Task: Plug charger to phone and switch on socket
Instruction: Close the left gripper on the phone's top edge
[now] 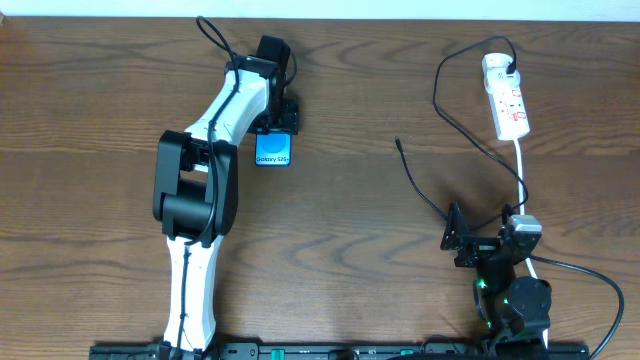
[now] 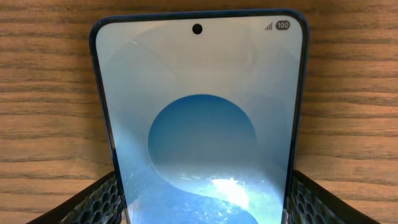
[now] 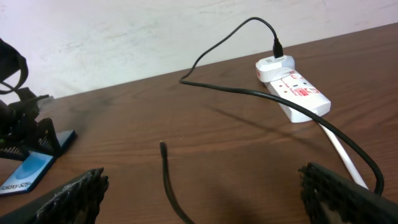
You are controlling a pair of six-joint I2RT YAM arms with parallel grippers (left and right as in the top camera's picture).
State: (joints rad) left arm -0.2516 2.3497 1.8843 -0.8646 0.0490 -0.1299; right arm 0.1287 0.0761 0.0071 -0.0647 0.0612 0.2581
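Note:
The phone (image 1: 272,152) lies flat on the wooden table, its blue screen up; it fills the left wrist view (image 2: 199,112) and shows at the far left of the right wrist view (image 3: 28,174). My left gripper (image 1: 276,130) (image 2: 202,205) straddles the middle of it, a pad against each long edge. The charger is a thin black cable (image 1: 440,95) whose plug (image 3: 278,46) sits in the white socket (image 1: 506,98) (image 3: 293,87). Its free connector tip (image 1: 398,142) (image 3: 163,147) lies on the table. My right gripper (image 1: 462,238) (image 3: 202,199) stands wide open over the cable, holding nothing.
The socket's thick white cord (image 1: 520,165) (image 3: 342,152) runs toward the right arm's base. A thicker black cable (image 1: 600,285) loops at the front right. The left arm (image 1: 200,200) stretches from the front edge toward the phone.

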